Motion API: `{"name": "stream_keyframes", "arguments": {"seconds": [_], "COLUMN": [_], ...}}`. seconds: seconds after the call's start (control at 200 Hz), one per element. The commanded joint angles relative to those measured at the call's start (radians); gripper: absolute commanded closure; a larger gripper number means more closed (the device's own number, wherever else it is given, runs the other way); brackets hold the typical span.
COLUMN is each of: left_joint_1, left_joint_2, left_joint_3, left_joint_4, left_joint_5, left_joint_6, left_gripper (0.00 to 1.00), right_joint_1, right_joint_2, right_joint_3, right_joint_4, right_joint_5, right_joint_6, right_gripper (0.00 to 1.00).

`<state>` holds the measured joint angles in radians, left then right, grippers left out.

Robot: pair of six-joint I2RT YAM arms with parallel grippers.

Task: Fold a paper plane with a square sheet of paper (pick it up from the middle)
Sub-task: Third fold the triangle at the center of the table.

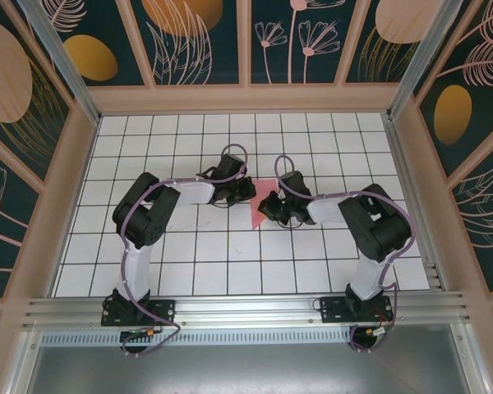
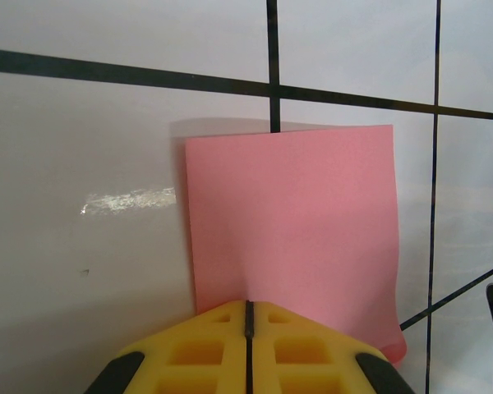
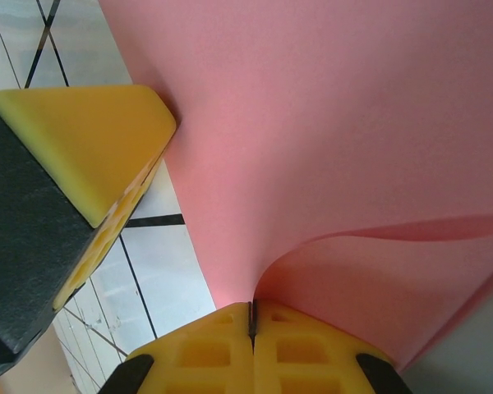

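Square sheet of paper was pinched by left claw and right claw; one edge curled, folding appeared barely begun.

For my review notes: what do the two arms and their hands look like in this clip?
The left arm and right arm both have black joint housings and white links, with a lilac cable looped along each. The left hand and right hand each have two yellow fingers with rectangular recesses and black backing.
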<state>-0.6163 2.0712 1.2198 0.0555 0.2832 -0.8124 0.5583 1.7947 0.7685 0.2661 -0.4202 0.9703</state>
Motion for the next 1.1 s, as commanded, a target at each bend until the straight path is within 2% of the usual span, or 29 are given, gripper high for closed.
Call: {"name": "stream_keyframes", "arguments": {"seconds": [0.0, 0.415, 0.746, 0.996, 1.091], "left_joint_1": [-0.003, -0.003, 0.045, 0.107, 0.112], "left_joint_2": [0.042, 0.029, -0.057, -0.145, -0.162], "left_joint_3": [-0.003, 0.001, 0.013, -0.063, -0.081], "left_joint_4": [-0.052, -0.058, -0.065, -0.061, -0.059], "left_joint_5": [0.010, 0.014, 0.024, 0.002, 0.005], "left_joint_6": [0.022, 0.020, -0.001, -0.007, 0.000], "left_gripper": [0.90, 0.89, 0.79, 0.73, 0.72], "right_joint_1": [0.005, 0.006, 0.010, 0.010, 0.009], "right_joint_2": [0.021, 0.042, 0.040, 0.030, 0.016], "right_joint_3": [0.028, 0.035, 0.035, 0.026, 0.011], "right_joint_4": [-0.001, -0.044, -0.085, -0.082, -0.068], "right_joint_5": [0.011, 0.030, 0.055, 0.064, 0.072], "right_joint_6": [-0.028, -0.041, -0.047, -0.049, -0.048], "right_gripper": [0.95, 0.93, 0.76, 0.56, 0.55]}}
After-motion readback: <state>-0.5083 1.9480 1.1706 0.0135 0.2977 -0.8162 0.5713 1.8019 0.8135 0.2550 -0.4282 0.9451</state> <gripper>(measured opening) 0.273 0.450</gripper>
